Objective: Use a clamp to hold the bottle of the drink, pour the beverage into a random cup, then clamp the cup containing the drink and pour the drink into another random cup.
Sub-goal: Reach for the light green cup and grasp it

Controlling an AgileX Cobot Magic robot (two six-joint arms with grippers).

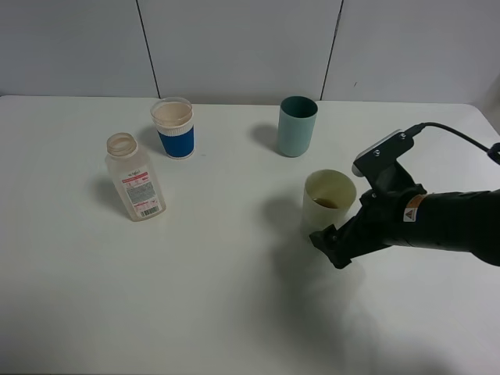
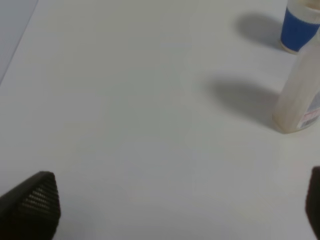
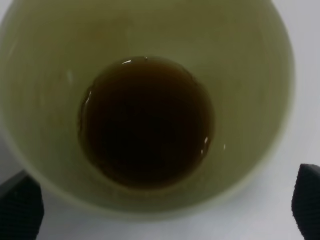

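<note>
Fig.: overhead view, dial centred on the white table [image 1: 234, 312]. Bottle [image 1: 136, 181] stands upright at approx. 9 o'clock, neck open, label w/ pink-red band toward the camera. White cup w/ blue band [image 1: 174, 127] stands at 11 o'clock, near the bottle but apart from it. Teal tumbler [image 1: 297, 126] is upright at 1 o'clock. Yellow-green tumbler [image 1: 328, 199] is upright at approx. 3 o'clock, well apart from the bottle, w/ the teal tumbler at its 11 o'clock, near but not touching. Beverage [image 3: 145, 120] forms a shallow dark-brown pool over the bottom of the yellow-green tumbler (right wrist view looks straight down into it). Right gripper [image 3: 164, 202]: arm enters from the 3–4 o'clock edge and the head sits at the tumbler's 3–4 o'clock. Its fingers are spread wide, one black tip on either side of the tumbler, and it grasps nothing; whether a tip touches the wall cannot be told. Left gripper [image 2: 172, 202]: fingers also fully apart, holding nothing, over bare table, w/ bottle & blue-band cup ahead of it and well apart.
</note>
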